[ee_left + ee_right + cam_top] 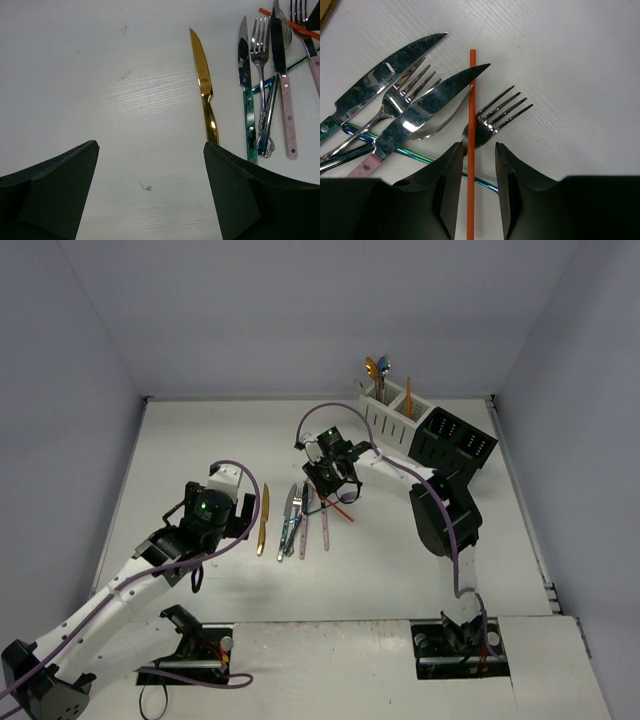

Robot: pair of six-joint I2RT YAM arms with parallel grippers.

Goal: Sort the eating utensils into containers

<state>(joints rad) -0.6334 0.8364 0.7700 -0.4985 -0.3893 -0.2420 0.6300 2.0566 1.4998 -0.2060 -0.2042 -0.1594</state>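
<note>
Eating utensils [300,515] lie in a loose pile near the middle of the white table [400,560], handles toward the arms. A gold knife [204,85] lies alone just to the left of the pile. The pile holds a green-handled knife [385,75], a silver fork [405,90], a pink-handled knife [435,100] and a second fork [500,112], all overlapping, with a slim iridescent piece [420,155] beneath them. A thin orange stick [472,90] crosses the pile and passes over the second fork. The right gripper [479,150] is low over the pile and straddles this stick; its jaws are drawn narrow but not clamped, and a gap shows on one side of the stick. The left gripper [151,145] hangs over bare table with jaws spread wide and holds nothing; the handle end of the gold knife is near its right finger. At the far right of the table stand the white caddy [385,412], with spoons [377,370] upright in it, and the black caddy [455,445] joined beside it.
</note>
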